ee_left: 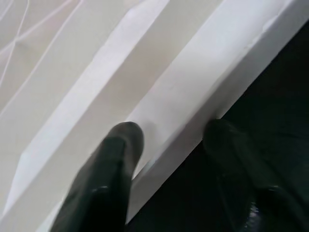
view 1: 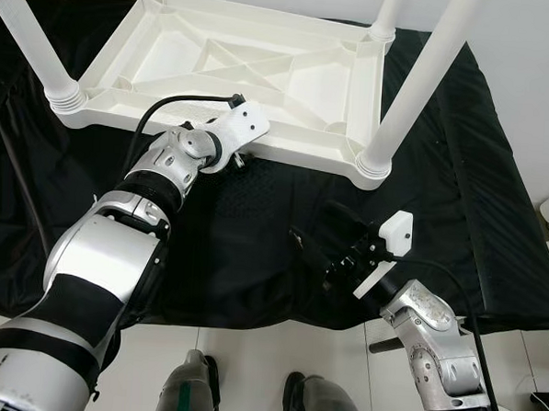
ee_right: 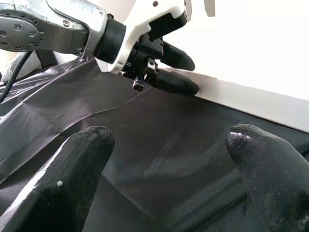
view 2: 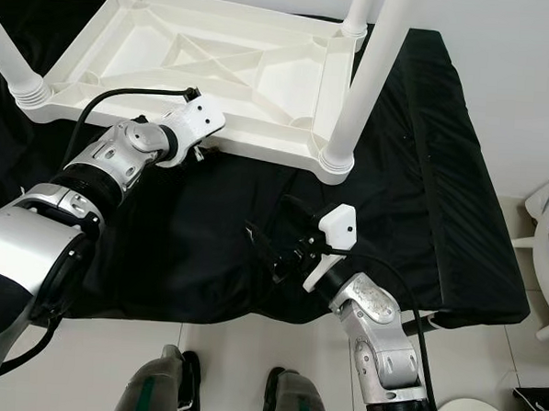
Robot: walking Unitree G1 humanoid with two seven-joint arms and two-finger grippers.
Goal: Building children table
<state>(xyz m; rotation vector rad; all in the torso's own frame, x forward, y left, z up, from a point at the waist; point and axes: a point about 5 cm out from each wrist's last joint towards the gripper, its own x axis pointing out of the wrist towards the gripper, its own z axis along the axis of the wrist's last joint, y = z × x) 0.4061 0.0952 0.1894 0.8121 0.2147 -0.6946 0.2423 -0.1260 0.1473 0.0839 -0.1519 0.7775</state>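
The left gripper (ee_right: 177, 68) pinches the near rim of the upside-down white plastic children's table (view 1: 254, 62), one black finger (ee_left: 108, 179) inside the ribbed underside, the other outside against the black cloth (view 1: 254, 241). The right gripper (view 1: 332, 244) hovers nearby over the cloth, fingers spread and empty. Four white legs (view 1: 419, 84) stand upward from the table's corners.

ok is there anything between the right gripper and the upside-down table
Nothing visible. The right gripper hangs open over bare black cloth, and the stretch to the white table's near rim is unobstructed. The left gripper is at that rim further along, one finger on either side, not in the right gripper's path.
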